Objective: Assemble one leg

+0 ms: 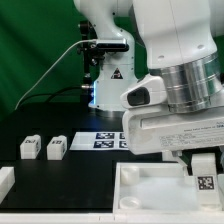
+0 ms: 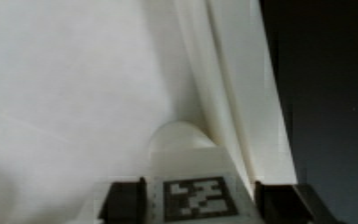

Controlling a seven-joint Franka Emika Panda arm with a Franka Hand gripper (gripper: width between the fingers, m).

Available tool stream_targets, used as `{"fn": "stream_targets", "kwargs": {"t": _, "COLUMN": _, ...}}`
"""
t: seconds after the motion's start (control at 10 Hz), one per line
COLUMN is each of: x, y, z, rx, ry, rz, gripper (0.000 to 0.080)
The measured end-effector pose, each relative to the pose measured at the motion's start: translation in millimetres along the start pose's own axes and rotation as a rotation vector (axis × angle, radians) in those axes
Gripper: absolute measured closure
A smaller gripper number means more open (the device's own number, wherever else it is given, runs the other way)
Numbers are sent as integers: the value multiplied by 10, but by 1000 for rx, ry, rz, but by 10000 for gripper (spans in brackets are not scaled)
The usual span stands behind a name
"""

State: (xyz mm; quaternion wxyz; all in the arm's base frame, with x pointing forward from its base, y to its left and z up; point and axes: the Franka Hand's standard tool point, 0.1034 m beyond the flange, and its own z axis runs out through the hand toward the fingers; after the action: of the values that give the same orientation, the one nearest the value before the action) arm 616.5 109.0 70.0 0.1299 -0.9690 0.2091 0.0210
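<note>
1. My jaws pinch the leg, one on each flank, with its tag facing my wrist camera.
2. The leg is at the tray, close beside the raised rim at the corner on the exterior view's right. I cannot tell whether it touches.
3. I judge the step to be seating the leg at that corner. I should hold it square to the tray floor, turn gently, and grip firmly enough that the smooth plastic does not slip if I twist.
4. The leg is a stubby white block of hard plastic with a rounded far end. The tray is smooth, matte and white, and its rim is a straight wall.
5. The bench is dark and dull. Two spare legs sit well apart from the tray.
</note>
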Motion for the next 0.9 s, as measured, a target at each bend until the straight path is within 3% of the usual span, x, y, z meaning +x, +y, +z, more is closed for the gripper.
{"fn": "stream_targets", "kwargs": {"t": 0.2, "x": -2, "y": -23, "z": -1, "rx": 8, "ry": 0, "rz": 180, "gripper": 509}}
{"fn": "stream_targets", "kwargs": {"t": 0.3, "x": 11, "y": -75, "z": -21, "rx": 23, "ry": -1, "rz": 389, "gripper": 509}}
{"fn": "stream_targets", "kwargs": {"t": 0.5, "x": 31, "y": -142, "z": 8, "rx": 72, "ry": -6, "rz": 825, "gripper": 509}}
{"fn": "stream_targets", "kwargs": {"t": 0.6, "x": 49, "y": -156, "z": 25, "rx": 111, "ry": -27, "rz": 1046, "gripper": 509}}
{"fn": "stream_targets", "kwargs": {"t": 0.9, "x": 47, "y": -147, "z": 29, "rx": 110, "ry": -30, "rz": 1052, "gripper": 509}}
